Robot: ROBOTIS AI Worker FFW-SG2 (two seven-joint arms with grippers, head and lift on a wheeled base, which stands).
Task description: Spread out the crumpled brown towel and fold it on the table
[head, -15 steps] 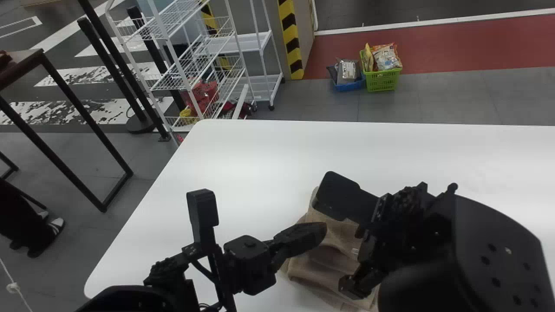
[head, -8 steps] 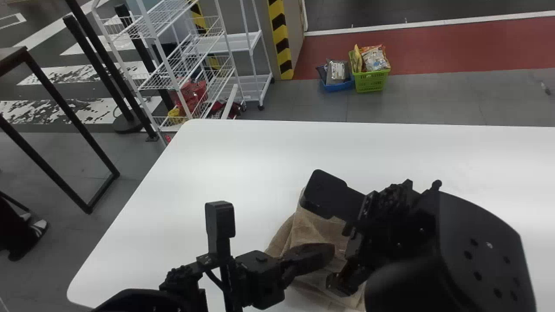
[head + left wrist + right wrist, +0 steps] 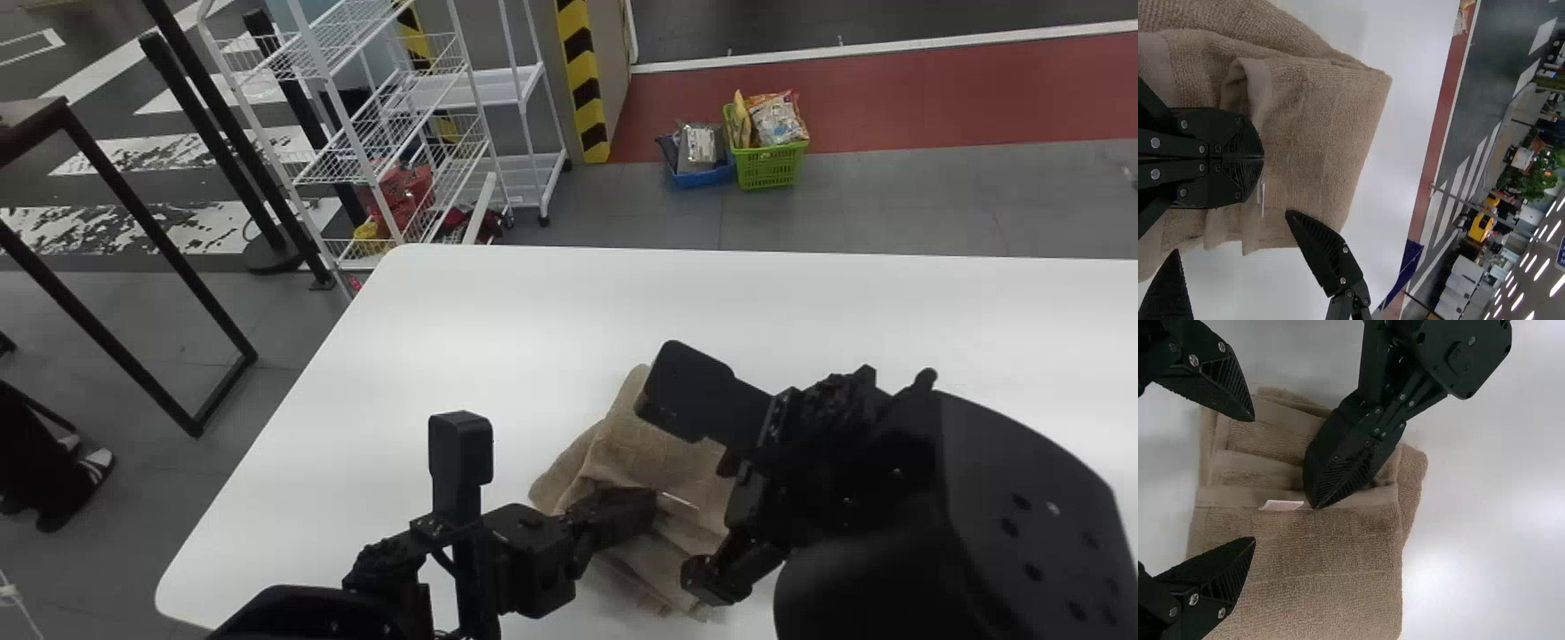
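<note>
Currently, towel (image 3: 1305,573) lies on desk (image 3: 498,338), one part smooth, the rest in uneven layers. Spreading looks partial; final fold remains, probably after straightening. Left tool (image 3: 1262,159) closed against cloth, pinch cannot be told; right tool (image 3: 1253,479) wide, empty.

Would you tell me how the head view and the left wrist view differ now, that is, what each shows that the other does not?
Head view only: the white wire rack and the black-and-yellow striped pillar.

Left wrist view only: the green foliage and the strips of ceiling light.

Both: the folded but uneven brown towel on the white table, with the left tool over it and the right tool close by.
</note>
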